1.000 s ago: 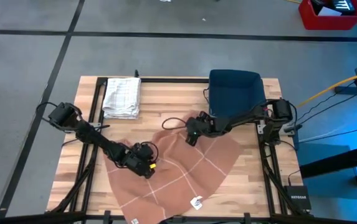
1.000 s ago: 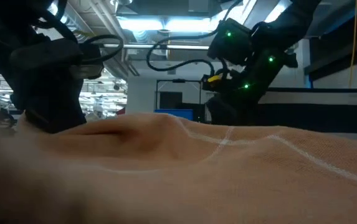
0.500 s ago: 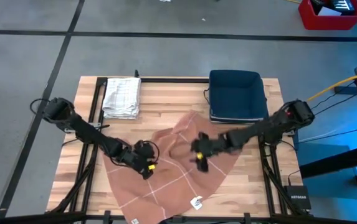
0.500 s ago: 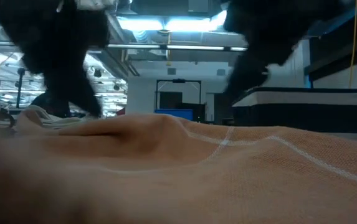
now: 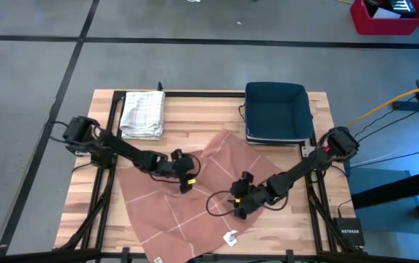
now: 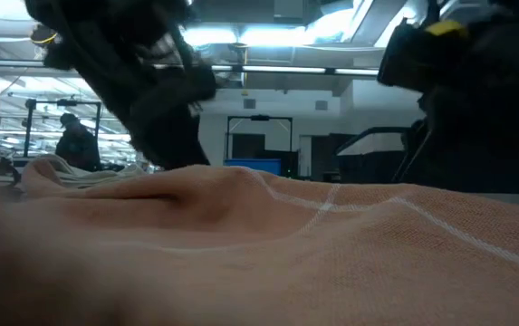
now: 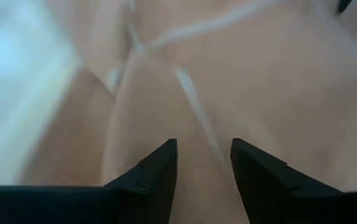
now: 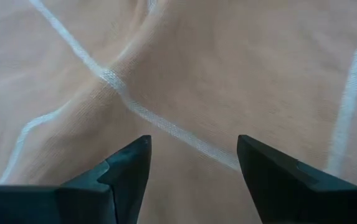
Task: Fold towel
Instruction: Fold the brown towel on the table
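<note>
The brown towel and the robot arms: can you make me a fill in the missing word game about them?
1. The brown towel has thin ___ lines crossing it.
2. A folded white towel lies beside the table's ___ arm.
3. The dark bin on the table is ___ in colour.
4. The right gripper has its fingers ___ over the brown towel.

Missing words: white; left; blue; open

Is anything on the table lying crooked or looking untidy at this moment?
Yes. The brown towel lies askew to the table, rumpled, with a raised fold near its far corner and its near edge hanging over the table front. The white towel is folded neatly and the blue bin sits square.
</note>
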You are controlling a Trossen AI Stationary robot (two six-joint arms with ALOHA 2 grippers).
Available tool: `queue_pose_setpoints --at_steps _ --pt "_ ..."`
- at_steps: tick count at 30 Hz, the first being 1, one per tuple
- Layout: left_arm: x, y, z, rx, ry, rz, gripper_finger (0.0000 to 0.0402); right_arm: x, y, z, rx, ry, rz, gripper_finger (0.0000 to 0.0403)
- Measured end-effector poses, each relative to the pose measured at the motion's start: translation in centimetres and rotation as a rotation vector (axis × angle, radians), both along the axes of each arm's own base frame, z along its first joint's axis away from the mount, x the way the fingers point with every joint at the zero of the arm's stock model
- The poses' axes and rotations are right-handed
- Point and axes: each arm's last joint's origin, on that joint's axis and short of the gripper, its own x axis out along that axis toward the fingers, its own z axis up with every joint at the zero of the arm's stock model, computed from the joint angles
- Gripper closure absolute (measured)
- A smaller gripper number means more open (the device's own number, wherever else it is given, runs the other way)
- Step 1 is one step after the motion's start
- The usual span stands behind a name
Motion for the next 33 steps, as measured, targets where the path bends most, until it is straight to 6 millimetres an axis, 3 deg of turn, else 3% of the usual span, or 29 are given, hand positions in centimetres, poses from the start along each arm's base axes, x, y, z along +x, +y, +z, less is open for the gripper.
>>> queue_pose_setpoints --at_steps 5,12,15,20,23,26,30,33 --pt "0.4 1.2 -2.0 -0.012 0.084 0.021 0.0259 0.6 0.4 -1.5 0.018 -0.008 0.003 0.016" --pt "-1.0 2.9 -3.2 -0.052 0.227 0.289 0.0259 0.6 0.5 -1.7 0.055 0.019 0.008 0.016" --pt "-1.3 2.1 -2.6 -0.067 0.209 0.297 0.0259 0.9 0.2 -1.1 0.032 0.0 -0.028 0.016" --pt "-2.2 -0.1 1.1 -0.075 0.141 0.163 0.0259 2.0 -0.3 2.0 0.073 -0.089 -0.102 0.016" --pt "-3.0 -1.0 3.4 -0.084 0.074 0.11 0.0259 1.5 -1.3 2.3 0.025 -0.033 -0.145 0.016" --pt "-4.3 -1.3 3.0 -0.053 0.167 0.102 0.0259 1.3 -2.4 2.2 0.001 0.034 -0.177 0.016" --pt "-5.8 -2.0 2.1 -0.055 0.261 0.138 0.0259 1.1 -3.5 -0.4 -0.043 0.168 -0.111 0.016" --pt "-7.2 -2.6 0.5 -0.081 0.292 0.166 0.0259 2.0 -4.2 -1.3 -0.057 0.137 -0.085 0.016"
